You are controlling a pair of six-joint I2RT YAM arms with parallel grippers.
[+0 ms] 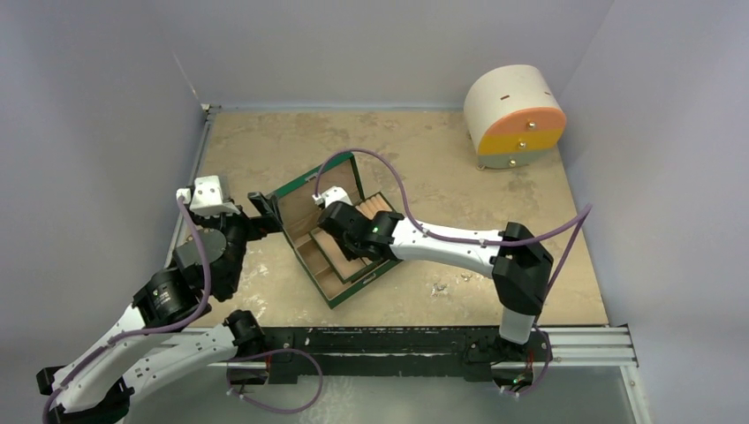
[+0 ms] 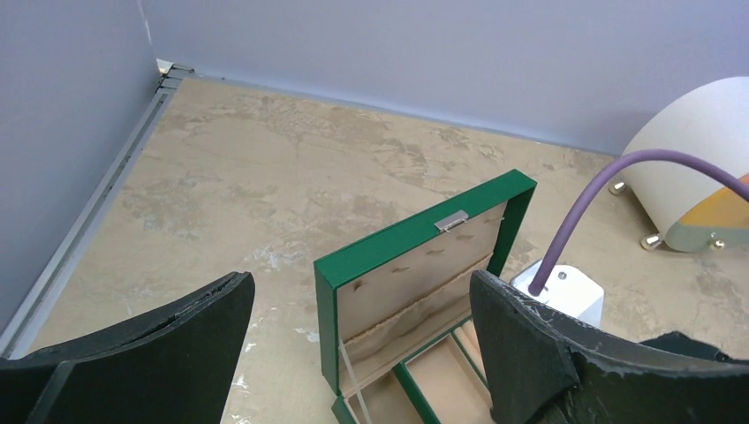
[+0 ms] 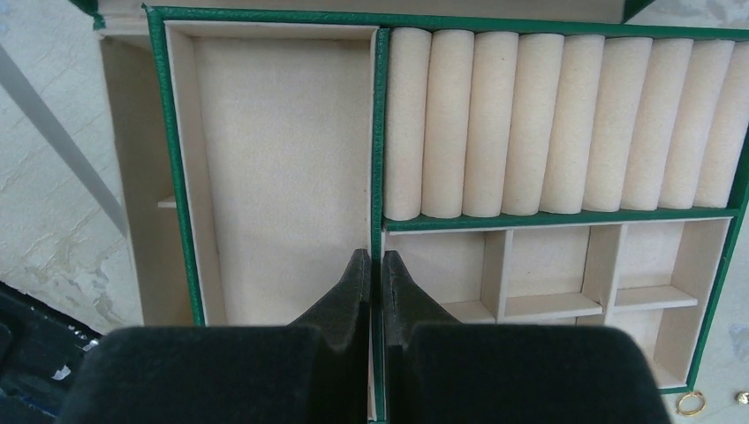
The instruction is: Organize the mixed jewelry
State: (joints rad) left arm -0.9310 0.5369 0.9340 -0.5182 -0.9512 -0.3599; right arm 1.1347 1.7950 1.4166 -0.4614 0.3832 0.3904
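The green box (image 1: 349,296) lies open mid-table, lid (image 2: 406,252) raised, tan compartments inside (image 3: 265,15). My right gripper (image 3: 375,256) is over the tray (image 1: 340,238), its fingers closed either side of the green divider between the large compartment and the small ones. A small gold ring (image 3: 691,403) and another tiny piece (image 3: 744,398) lie on the table just outside the box's corner. The compartments in view hold no jewelry. My left gripper (image 2: 362,291) is open and empty, by the lid's left corner (image 1: 263,210).
The round white-and-orange drawer cabinet (image 1: 515,115) stands at the back right, also in the left wrist view (image 2: 689,177). Walls close the table at the back and both sides. A metal rail (image 1: 188,190) runs along the left edge.
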